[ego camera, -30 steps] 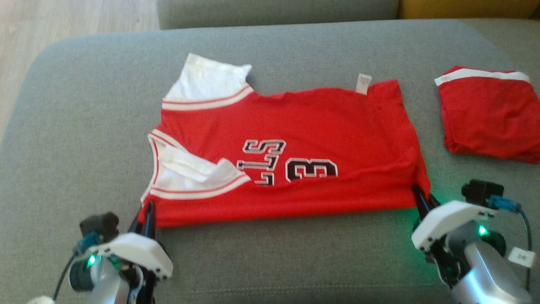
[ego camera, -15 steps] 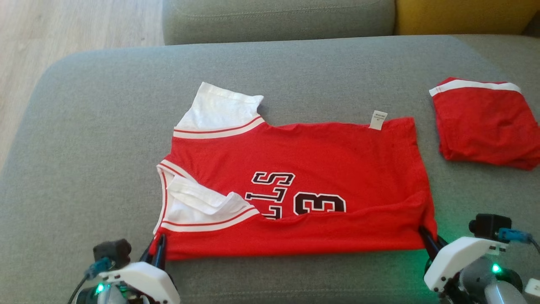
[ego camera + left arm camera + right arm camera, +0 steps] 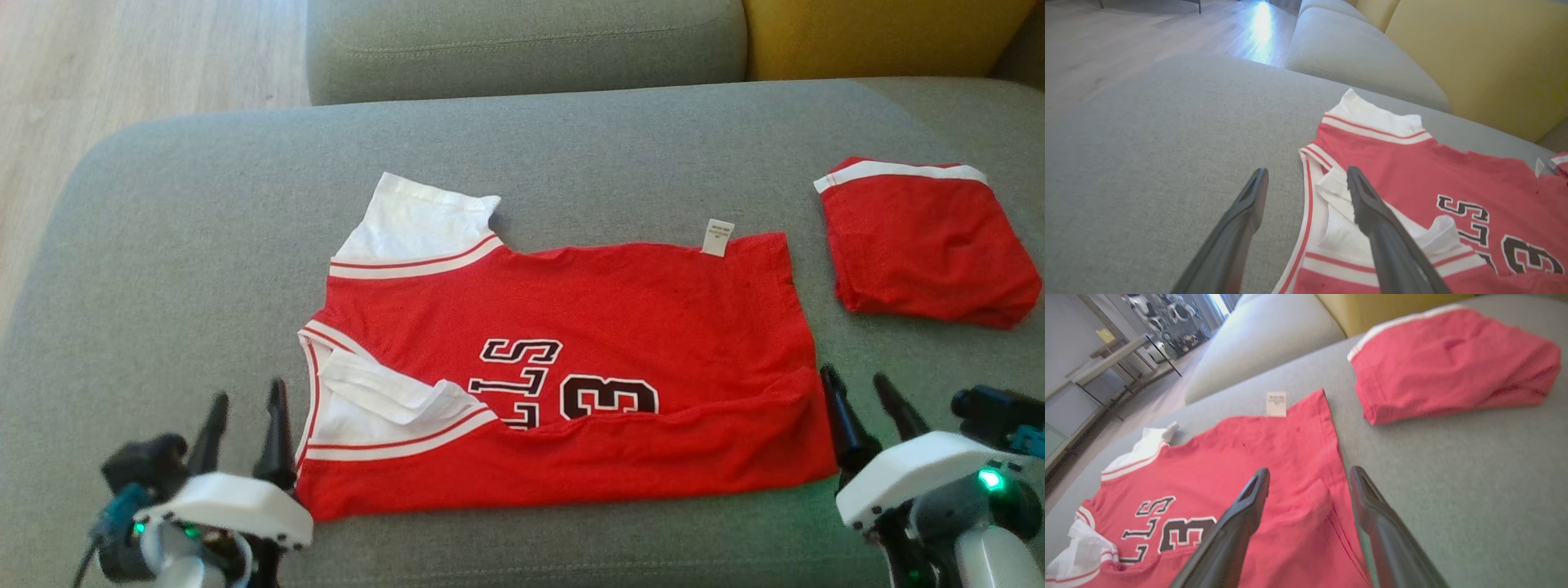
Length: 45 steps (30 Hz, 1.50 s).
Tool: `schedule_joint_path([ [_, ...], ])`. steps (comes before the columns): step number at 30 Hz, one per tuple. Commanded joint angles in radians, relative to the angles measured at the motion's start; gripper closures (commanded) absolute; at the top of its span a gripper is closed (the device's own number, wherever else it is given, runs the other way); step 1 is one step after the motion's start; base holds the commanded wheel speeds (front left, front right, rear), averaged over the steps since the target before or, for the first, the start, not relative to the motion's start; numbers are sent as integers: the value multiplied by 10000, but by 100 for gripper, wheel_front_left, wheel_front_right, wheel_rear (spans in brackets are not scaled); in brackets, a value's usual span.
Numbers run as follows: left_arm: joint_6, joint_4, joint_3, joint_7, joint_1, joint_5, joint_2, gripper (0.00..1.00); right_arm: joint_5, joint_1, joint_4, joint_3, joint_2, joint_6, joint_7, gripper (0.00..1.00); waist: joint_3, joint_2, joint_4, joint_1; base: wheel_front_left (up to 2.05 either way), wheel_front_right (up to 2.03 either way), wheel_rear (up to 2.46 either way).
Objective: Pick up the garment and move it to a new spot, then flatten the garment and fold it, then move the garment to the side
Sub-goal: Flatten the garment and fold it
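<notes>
Grey sofa (image 3: 571,147): jersey (image 3: 620,327) mid-fold; left hand (image 3: 249,394), right hand (image 3: 855,377) both spread, empty. Next: grip corners, fold again.

Soft daylight all round, pretty bright, hardly any hard shadows on the sofa (image 3: 522,139). The left wrist view catches a white glare patch on the wood floor (image 3: 1261,20). The green light (image 3: 990,478) behind the right gripper (image 3: 856,376) tints the sofa beside it. The head view is a bit soft and the left gripper (image 3: 249,390) looks smeared. Both wrist views wash the red jersey (image 3: 1274,457) to pink, and the near fingers (image 3: 1237,526) are blurry.
</notes>
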Motion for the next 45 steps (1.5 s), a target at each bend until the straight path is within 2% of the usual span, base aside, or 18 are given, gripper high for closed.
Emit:
schedule_joint_path([
  [1, 56, -582, 491, -243, -503, -59, 117, 0, -113, -352, -587, 284, -50, 65, -360, 0, -7, 0, -16, 0, 0, 0, 0],
  [7, -153, -1915, 1009, -613, -660, -117, -143, 0, -322, -529, -1367, 865, 1, 65, -1873, 0, 144, 0, -85, 0, 0, 0, 0],
  [12, -556, -2873, 1314, -639, -606, 205, -483, 0, -587, -602, -1731, 1448, -59, 65, -2997, 0, 262, 0, -153, 0, 0, 0, 0],
  [17, -932, -2843, 1100, -641, -390, 826, -674, 0, -984, -598, -1729, 1915, -25, 65, -3725, 0, 320, 0, -224, 0, 0, 0, 0],
  [27, -1111, -2330, 1124, -642, -755, 1545, -778, 0, -1371, -900, -1417, 2240, 79, 65, -3967, 0, 841, 0, -442, 0, 0, 0, 0],
  [30, -1114, -1792, 993, -454, -1322, 1960, -370, 0, -1481, -1127, -1428, 2280, 111, 65, -3892, 0, 1203, 0, -626, 0, 0, 0, 0],
  [33, -1261, -1310, 855, 240, -2303, 2241, 191, 0, -1603, -1469, -1439, 2422, 154, 65, -3761, 0, 1717, 0, -895, 0, 0, 0, 0],
  [34, -1261, -1310, 855, 240, -2303, 2241, 191, 0, -1603, -1469, -1439, 2422, 154, 65, -3761, 0, 1717, 0, -895, 0, 0, 0, 0],
  [38, -1608, -606, 689, 1530, -3900, 2350, 1124, 0, -1751, -2044, -1413, 2761, 208, 65, -3600, 0, 2429, 0, -1393, 0, 0, 0, 0],
  [45, -1931, 1137, -6, 4110, -6633, 1491, 2861, 0, -1624, -3080, -1295, 3365, 241, 65, -3739, 0, 3433, 0, -2346, 0, 0, 0, 0],
])
